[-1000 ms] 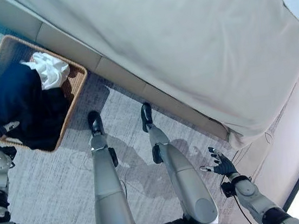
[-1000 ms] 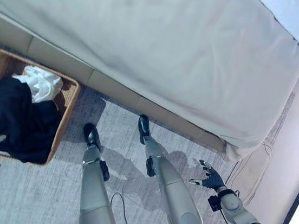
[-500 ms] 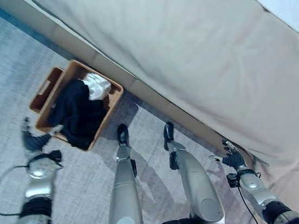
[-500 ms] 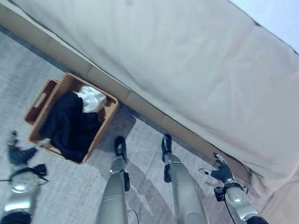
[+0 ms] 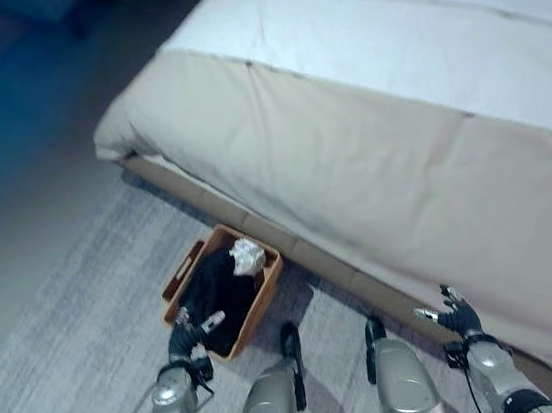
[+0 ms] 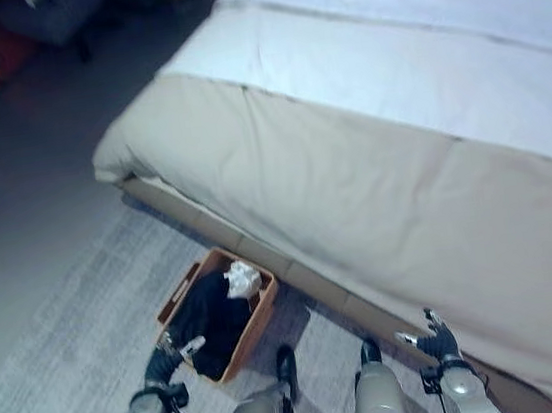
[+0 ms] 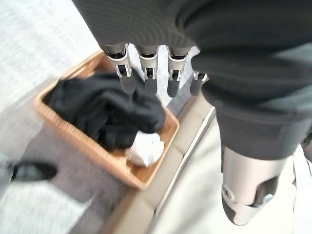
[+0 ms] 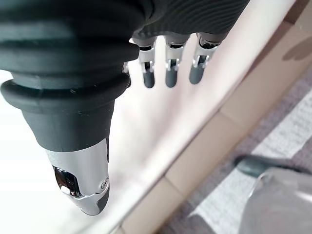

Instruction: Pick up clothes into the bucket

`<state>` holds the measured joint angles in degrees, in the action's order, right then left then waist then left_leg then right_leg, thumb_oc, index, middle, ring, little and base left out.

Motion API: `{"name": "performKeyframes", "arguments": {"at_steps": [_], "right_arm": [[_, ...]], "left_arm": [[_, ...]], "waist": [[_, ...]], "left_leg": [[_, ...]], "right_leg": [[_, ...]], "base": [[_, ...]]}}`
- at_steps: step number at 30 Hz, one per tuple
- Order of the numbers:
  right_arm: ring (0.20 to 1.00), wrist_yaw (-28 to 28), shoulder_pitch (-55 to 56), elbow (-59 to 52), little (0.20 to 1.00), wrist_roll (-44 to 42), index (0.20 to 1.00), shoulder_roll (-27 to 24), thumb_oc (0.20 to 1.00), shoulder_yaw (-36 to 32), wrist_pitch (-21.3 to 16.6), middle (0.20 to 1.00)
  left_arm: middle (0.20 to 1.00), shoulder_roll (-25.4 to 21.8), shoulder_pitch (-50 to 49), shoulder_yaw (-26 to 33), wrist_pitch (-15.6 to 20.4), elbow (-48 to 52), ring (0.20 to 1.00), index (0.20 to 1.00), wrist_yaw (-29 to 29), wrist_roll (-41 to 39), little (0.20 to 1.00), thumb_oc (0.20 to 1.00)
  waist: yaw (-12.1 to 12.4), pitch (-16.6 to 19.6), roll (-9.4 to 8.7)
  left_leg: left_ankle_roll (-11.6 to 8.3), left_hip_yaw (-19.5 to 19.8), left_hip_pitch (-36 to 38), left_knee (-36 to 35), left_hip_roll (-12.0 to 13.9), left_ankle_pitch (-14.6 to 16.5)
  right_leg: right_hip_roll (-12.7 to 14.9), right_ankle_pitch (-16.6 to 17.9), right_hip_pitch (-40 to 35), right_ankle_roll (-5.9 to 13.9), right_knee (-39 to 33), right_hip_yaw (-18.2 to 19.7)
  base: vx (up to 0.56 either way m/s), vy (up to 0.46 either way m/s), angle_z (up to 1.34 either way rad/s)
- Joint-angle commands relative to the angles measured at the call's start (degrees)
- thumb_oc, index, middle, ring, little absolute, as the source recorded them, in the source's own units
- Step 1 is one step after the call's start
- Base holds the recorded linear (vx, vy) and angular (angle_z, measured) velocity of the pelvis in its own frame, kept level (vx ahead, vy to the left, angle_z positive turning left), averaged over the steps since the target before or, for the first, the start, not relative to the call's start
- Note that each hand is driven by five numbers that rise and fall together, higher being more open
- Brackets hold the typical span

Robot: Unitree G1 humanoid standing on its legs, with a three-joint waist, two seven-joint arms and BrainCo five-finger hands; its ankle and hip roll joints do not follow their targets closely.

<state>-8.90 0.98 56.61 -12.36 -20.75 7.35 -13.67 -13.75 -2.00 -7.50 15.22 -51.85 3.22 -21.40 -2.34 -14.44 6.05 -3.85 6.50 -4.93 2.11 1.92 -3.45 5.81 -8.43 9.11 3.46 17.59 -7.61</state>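
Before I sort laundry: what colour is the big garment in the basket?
Black, seen best in the left wrist view.

bed – beige cover | grey rug – beside bed

Beige bed beside grey rug

Head views high above bed and basket; wrist views close.
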Motion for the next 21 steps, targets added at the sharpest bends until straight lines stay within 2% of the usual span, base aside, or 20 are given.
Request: {"name": "performKeyframes", "arguments": {"at_steps": [1,10,21], "right_arm": [[1.0,0.7,0.5,-0.8,1.0,1.2,1.0,-0.9,1.0,-0.7,-0.1,1.0],[1.0,1.9,3.0,4.1,1.0,0.0,1.0,3.0,1.0,0.9,0.3,1.0],[1.0,5.4,4.4,6.8,1.0,-5.6,1.0,6.8,1.0,1.4,0.7,1.0]], "left_arm": [[1.0,-0.8,2.2,0.1,0.9,-2.3,1.0,1.0,0.4,4.2,1.0,1.0],[1.0,2.4,-1.3,-2.7,-0.2,-9.5,1.0,1.0,0.1,12.9,1.0,1.0],[1.0,5.0,-2.2,1.5,-1.8,-17.6,1.0,1.0,-0.9,8.7,1.0,1.0]], "waist": [[-0.3,1.4,-3.5],[0.3,6.7,-5.67],[-0.2,8.8,-7.03]], "left_leg": [[-0.01,1.3,0.6,6.2,-3.5,4.3],[-0.29,-0.3,5.4,4.4,-2.1,5.2],[0.54,-2.2,9.4,0.9,-2.3,5.7]], "right_leg": [[0.3,3.3,-6.1,1.99,-5.8,1.2],[-1.1,4.7,-14.0,1.76,-14.5,0.7],[-0.5,5.2,-16.2,2.35,-14.8,1.8]], "base": [[0.07,-0.068,0.08],[0.04,-0.028,0.02],[0.03,0.012,-0.06]]}}
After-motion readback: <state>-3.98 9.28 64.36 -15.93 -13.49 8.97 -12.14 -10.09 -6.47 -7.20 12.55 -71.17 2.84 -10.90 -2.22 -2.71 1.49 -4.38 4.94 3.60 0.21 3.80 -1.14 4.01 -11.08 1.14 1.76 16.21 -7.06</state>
